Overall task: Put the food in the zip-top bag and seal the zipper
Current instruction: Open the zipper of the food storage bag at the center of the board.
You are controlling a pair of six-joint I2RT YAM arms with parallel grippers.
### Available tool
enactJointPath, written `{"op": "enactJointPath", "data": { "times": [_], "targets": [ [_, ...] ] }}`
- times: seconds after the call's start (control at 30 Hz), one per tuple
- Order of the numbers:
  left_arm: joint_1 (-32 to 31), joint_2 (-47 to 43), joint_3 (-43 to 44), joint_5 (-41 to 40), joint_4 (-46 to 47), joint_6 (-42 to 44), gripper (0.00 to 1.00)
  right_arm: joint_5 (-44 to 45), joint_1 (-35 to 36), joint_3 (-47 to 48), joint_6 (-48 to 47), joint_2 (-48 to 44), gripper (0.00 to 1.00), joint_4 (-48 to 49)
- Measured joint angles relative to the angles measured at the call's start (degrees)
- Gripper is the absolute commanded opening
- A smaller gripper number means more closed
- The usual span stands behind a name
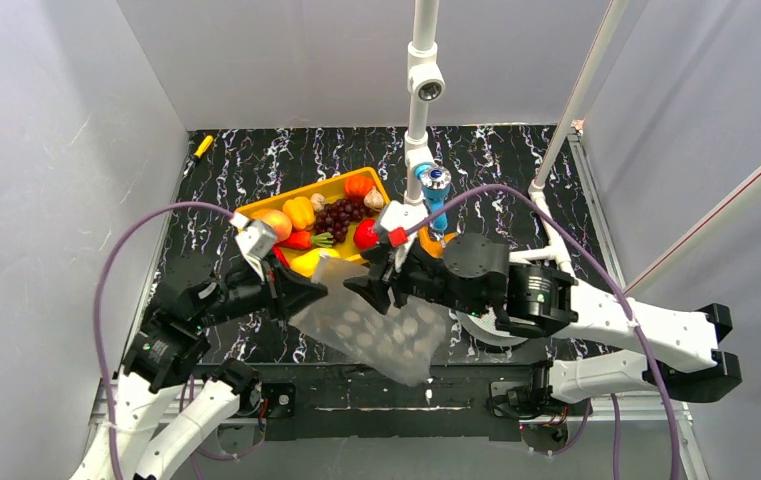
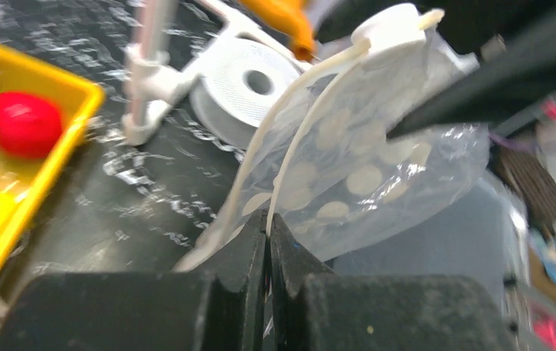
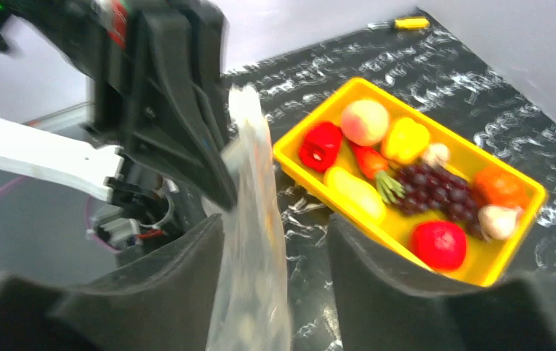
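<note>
The zip-top bag hangs clear and crinkly above the table's near edge, between my two grippers. My left gripper is shut on the bag's mouth edge, pinching the zipper, a pale strip running away from the jaws. The bag also hangs between the fingers of my right gripper, which is open with a gap on the tray side. The food lies in the yellow tray: peach, peppers, carrot, grapes and red fruit. I see no food inside the bag.
A white spool lies on the marbled black table beyond the bag, partly under the right arm. A white pole with a blue object stands to the right of the tray. A yellow-handled tool lies at the far left corner.
</note>
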Motion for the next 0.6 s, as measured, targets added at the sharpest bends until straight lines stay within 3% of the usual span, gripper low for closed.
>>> {"op": "enactJointPath", "data": {
  "times": [0.17, 0.33, 0.43, 0.6],
  "targets": [
    [0.0, 3.1, 11.9, -21.2, -15.6, -4.4, 0.0, 10.2, 2.0, 4.2, 2.2, 5.0, 0.93, -6.2],
    [0.0, 7.8, 16.7, -41.1, -29.5, -11.7, 0.0, 23.9, 6.2, 10.5, 4.8, 11.5, 0.98, -12.4],
    [0.0, 8.4, 16.2, -47.5, -33.8, -15.7, 0.0, 29.5, 6.6, 14.3, 7.4, 15.1, 0.98, -15.6],
    [0.0, 6.0, 15.8, -50.1, -35.8, -20.9, 0.0, 34.7, 6.9, 17.3, 12.2, 18.4, 0.99, -19.7]
  ]
}}
